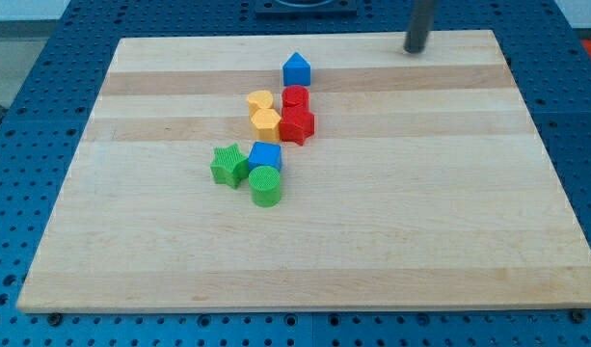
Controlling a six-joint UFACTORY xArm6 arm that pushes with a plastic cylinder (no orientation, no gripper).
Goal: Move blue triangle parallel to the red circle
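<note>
Rod cut off by the view's top; you see only my tip [414, 49], at two o'clock and well apart from the blocks, touching none. Blue triangle [296, 69] sits just at twelve o'clock of the red circle [295, 96]. Wooden table [420, 212] lies on blue pegboard [15, 145].

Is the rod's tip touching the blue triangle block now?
Apart. The camera view shows my tip near the board's top edge, well to the view's right of the blue triangle, with bare wood between them.
</note>
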